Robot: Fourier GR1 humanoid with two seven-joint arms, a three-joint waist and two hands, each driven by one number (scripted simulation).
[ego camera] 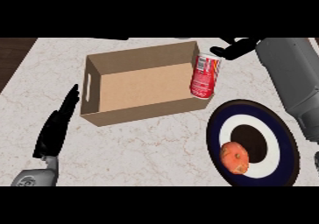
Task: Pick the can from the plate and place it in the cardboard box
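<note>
The red can [206,75] with a white label is over the right edge of the open cardboard box [133,89], not down inside it. My right hand [232,47] is at the top right, just beyond the can's upper end. Its fingers are relaxed and not wrapped round the can. My left hand [56,124] lies at the left beside the box's handle-slot wall, fingers straight and holding nothing. The dark-blue and white plate [253,106] sits at the lower right, with no can on it.
An orange-red fruit [234,157] lies on the plate's lower left part. The marble counter [149,148] extends in front of the box. A dark wooden strip [7,61] borders the counter at the far left.
</note>
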